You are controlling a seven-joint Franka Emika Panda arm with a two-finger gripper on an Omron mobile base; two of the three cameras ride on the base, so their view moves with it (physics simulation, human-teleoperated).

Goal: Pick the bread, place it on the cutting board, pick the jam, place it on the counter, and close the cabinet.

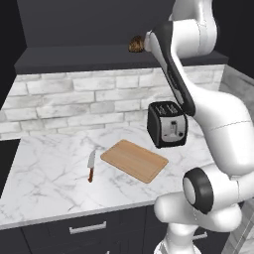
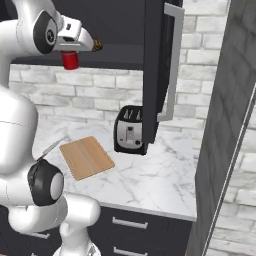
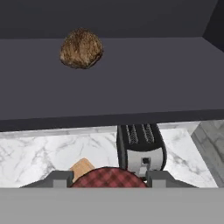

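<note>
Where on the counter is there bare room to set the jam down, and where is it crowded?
Bare marble on the counter lies left of the knife, along the front edge before the board, and right of the toaster. It is crowded mid-counter, where knife, board and toaster sit close together, and the open cabinet door hangs near the toaster.

Legible text, labels, brands, numbers, signs: none for you to read. The toaster [image 1: 167,124] face, jam [image 2: 70,60] jar (lid checked red) and cabinet [image 2: 159,65] door carry no markings.
</note>
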